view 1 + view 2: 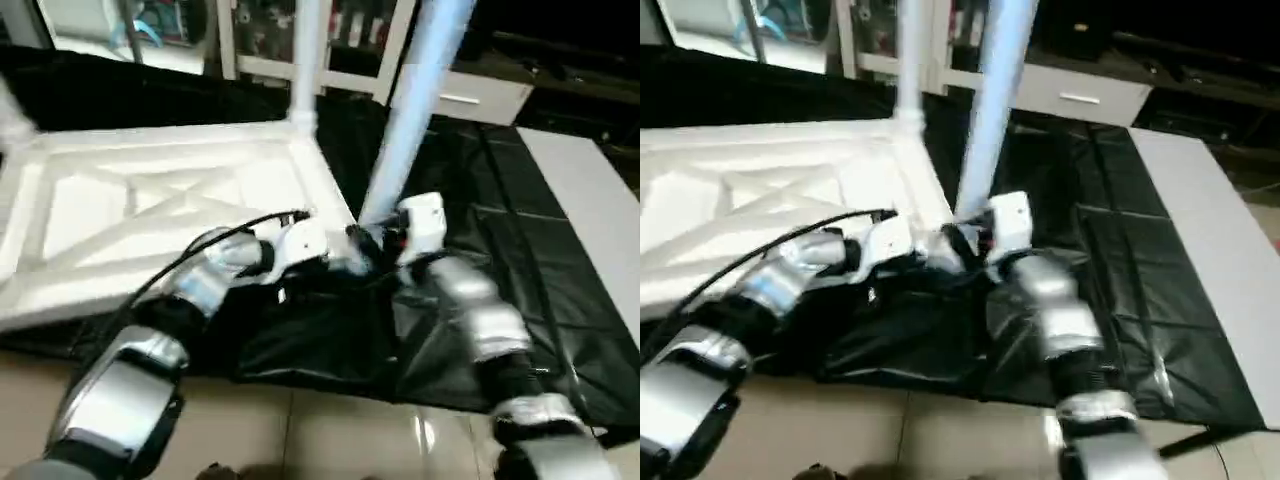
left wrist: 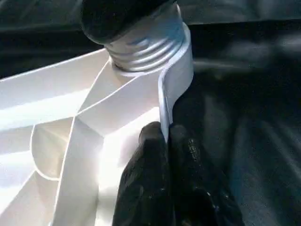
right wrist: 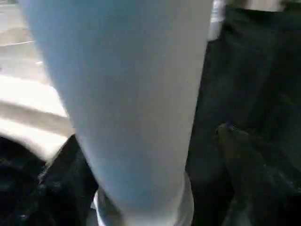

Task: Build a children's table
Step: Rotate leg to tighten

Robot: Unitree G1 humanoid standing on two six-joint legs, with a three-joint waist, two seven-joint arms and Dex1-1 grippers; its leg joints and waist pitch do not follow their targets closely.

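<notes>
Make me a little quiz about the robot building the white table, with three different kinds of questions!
1. True or false: the tabletop lies with its X ribs facing up.
2. The left gripper pinches which part? A) a leg B) the tabletop's rim C) the black cloth
3. Fill in: the leg by the right gripper sits at the tabletop's near ____ socket.

Key
1. True.
2. B: its black fingers sit either side of the rim.
3. Corner; another leg stands at the far corner.
</notes>
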